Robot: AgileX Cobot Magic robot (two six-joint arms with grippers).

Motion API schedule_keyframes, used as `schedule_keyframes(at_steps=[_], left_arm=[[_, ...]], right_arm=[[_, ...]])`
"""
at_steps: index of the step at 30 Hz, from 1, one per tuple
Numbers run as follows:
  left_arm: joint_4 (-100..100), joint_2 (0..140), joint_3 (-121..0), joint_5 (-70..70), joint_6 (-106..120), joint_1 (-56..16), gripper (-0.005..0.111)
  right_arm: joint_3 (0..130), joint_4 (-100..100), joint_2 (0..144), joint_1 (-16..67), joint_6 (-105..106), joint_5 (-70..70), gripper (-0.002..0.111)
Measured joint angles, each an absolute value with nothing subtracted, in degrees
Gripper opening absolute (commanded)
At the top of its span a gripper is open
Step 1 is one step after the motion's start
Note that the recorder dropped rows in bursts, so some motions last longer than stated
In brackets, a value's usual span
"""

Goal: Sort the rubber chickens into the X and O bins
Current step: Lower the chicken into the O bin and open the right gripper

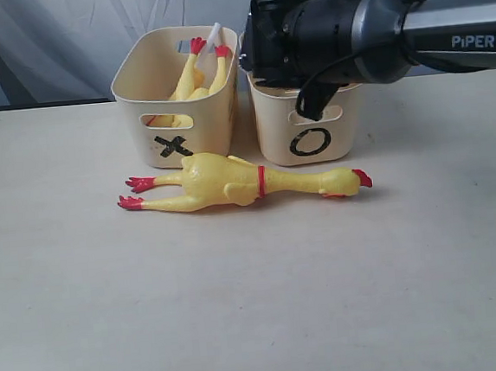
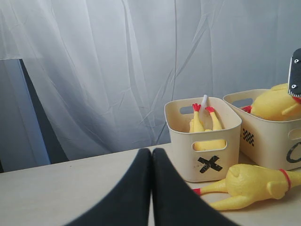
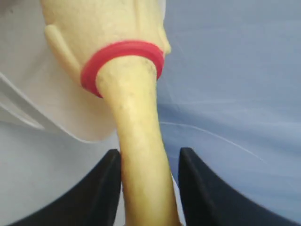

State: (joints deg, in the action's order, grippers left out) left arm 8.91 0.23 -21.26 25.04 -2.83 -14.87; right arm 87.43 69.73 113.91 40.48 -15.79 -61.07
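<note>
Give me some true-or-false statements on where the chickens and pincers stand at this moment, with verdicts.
1. One rubber chicken lies on the table in front of the X bin and O bin. True.
2. The X bin is empty. False: a second chicken sits in it, red feet up.
3. The left pincer is open. False: its fingers are pressed together with nothing between them.
4. A third chicken's neck runs between the fingers of the right pincer. True.
5. The table chicken's head is on the X side. False: it lies before the O bin.

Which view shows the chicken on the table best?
The exterior view: the lying chicken shows whole. The left wrist view cuts off its head; the right wrist view shows only the gripped chicken.
</note>
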Motion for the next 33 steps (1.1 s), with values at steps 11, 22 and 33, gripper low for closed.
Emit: schedule_keyframes(at_steps=[11,22,33], left_arm=[[8.9,0.2,-21.3,25.0,-2.8,-14.9,0.000],[8.9,0.2,-21.3,25.0,-2.8,-14.9,0.000],[8.9,0.2,-21.3,25.0,-2.8,-14.9,0.000]], right_arm=[[87.4,69.6,113.9,41.3,-15.9,-59.8,0.058],[87.4,70.4,113.9,41.3,-16.2,-58.3,0.076],[87.4,70.6,113.0,43.9,-16.0,-58.8,0.076]])
